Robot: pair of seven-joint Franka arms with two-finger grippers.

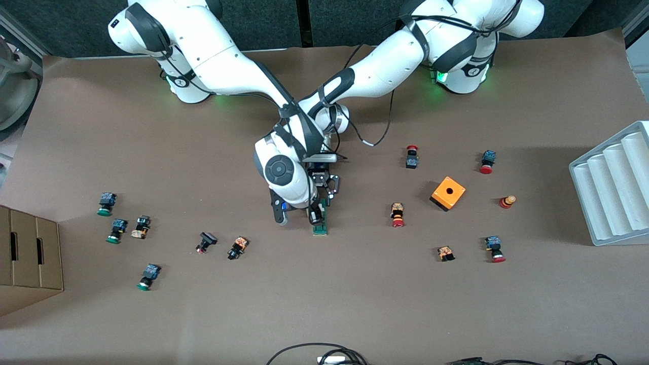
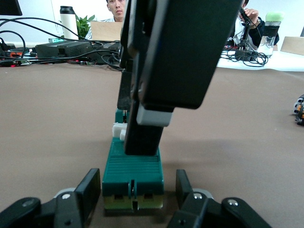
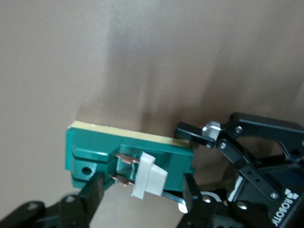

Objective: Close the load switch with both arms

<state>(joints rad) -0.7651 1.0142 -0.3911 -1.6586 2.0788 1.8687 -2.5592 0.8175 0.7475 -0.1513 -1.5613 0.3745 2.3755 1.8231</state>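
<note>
load switch [image 1: 320, 223] mid-table, left tool [image 2: 134, 190] open around its end; right tool [image 1: 304, 215] over it

Both arms reach to mid-table, the left gripper [image 2: 134, 199] mostly open and low, the right gripper [image 1: 318, 213] pointing down beside it.

White arms [image 1: 223, 56], black bands, black cables.

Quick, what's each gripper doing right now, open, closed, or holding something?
Left gripper: open around the load switch, one finger at each side of its end.
Right gripper: over the switch's white slider, fingers apart, holding nothing.
</note>
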